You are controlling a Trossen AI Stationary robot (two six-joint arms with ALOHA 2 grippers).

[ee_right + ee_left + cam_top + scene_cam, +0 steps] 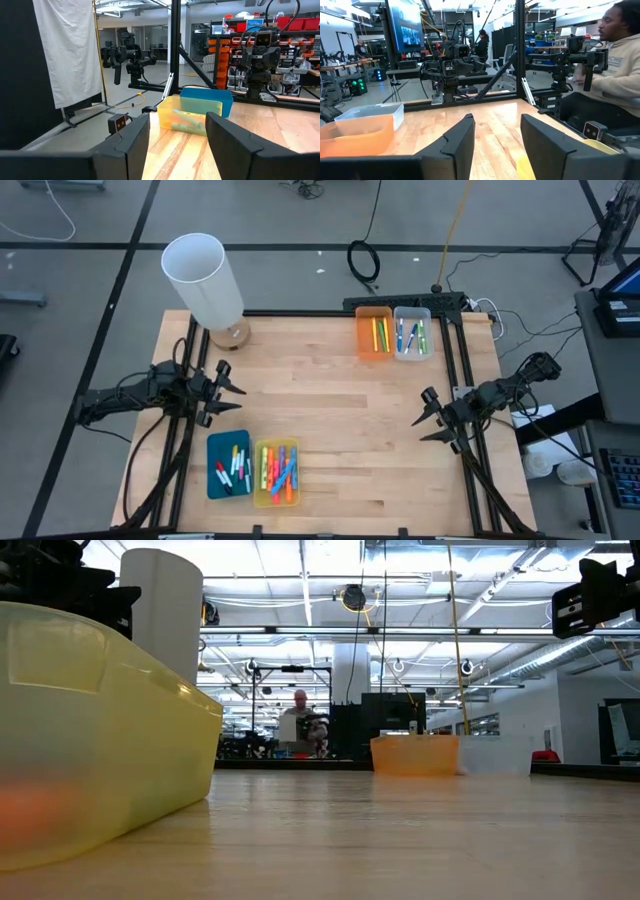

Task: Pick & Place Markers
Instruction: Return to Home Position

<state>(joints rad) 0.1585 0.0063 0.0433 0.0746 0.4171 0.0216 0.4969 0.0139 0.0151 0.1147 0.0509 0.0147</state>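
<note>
Markers lie in four bins. A teal bin [228, 465] holds thin white pens with red, green and black caps; a yellow bin [277, 473] beside it holds orange, pink, yellow and blue highlighters. At the far edge an orange bin [374, 334] holds yellow and green markers, and a clear bin [412, 334] holds blue and green ones. My left gripper [236, 397] hovers open at the table's left edge, above the teal bin's far side. My right gripper [423, 421] hovers open near the right edge. Neither touches anything.
A white cylindrical lamp on a wooden base [205, 282] stands at the far left corner. The black frame rails [452, 350] run along the table's sides. Bare wood [330, 405] fills the middle. A seated person [615, 65] shows beyond the table in the left wrist view.
</note>
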